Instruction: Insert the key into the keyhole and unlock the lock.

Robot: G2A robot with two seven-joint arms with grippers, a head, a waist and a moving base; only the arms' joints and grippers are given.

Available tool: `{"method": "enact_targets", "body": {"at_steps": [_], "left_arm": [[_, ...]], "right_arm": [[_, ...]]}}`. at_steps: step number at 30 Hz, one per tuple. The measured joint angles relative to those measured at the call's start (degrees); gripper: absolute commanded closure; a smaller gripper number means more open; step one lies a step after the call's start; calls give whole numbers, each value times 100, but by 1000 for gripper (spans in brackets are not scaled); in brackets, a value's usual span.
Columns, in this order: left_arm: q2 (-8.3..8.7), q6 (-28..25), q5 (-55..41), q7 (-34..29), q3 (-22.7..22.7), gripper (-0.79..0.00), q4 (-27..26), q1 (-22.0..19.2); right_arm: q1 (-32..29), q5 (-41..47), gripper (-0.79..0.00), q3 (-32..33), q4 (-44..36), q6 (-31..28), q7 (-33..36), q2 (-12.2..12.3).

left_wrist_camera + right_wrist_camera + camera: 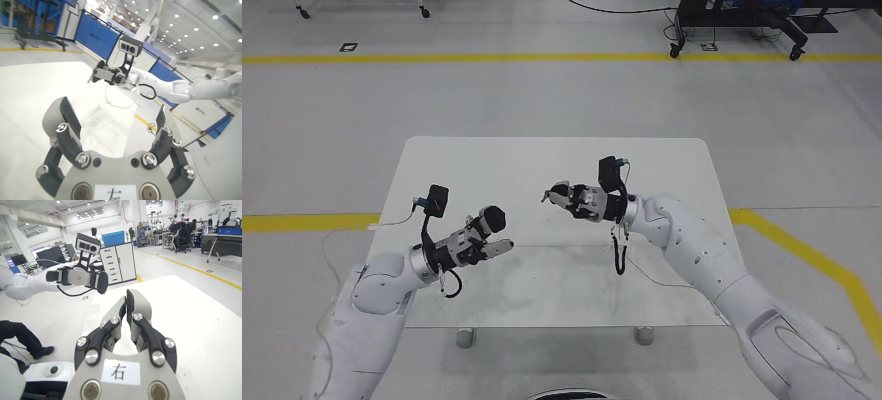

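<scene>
The surface (542, 160) is a smooth white rectangular slab with rounded corners and a slight sheen. Both arms are held above it, their grippers facing each other and well apart.

The left gripper (113, 106) sits over the near left part of the surface. Its 2 fingers (70, 115) are spread wide with nothing between them. Each finger is a curved pale-grey shell faced with a black, finely ribbed rubber pad. It hinges on black links pinned with bright metal screws to a flat grey metal palm plate.

The right gripper (127, 296) is over the middle of the surface, a little right of centre. It has the same build, with white shells, ribbed black pads and black links with round silver bolt heads. Its fingers are drawn close together, pad nearly against pad, pinching the key (90, 79). The key shows as a thin, flat grey metal sliver poking out past the fingertips toward the left gripper. From above it is a short pale sliver at the gripper's tip, off the surface and touching nothing else. It is too small to make out its shape further.

A black coiled cable loops under each white, glossy forearm.
</scene>
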Motion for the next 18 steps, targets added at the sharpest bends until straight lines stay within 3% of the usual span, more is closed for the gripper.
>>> {"method": "enact_targets", "body": {"at_steps": [1,4,7,18], "left_arm": [[10,97,-449,-300,135,-782,151,-195],[19,259,-1287,-813,352,-646,548,-599],[15,272,-1534,-986,466,-566,903,-889],[14,266,-1508,-976,463,-379,890,-877]], "right_arm": [[85,318,0,-179,-28,0,82,41],[226,1027,0,-569,-160,0,218,143],[343,1565,0,-888,-289,0,339,243],[342,1527,0,-863,-284,0,337,242]]}}
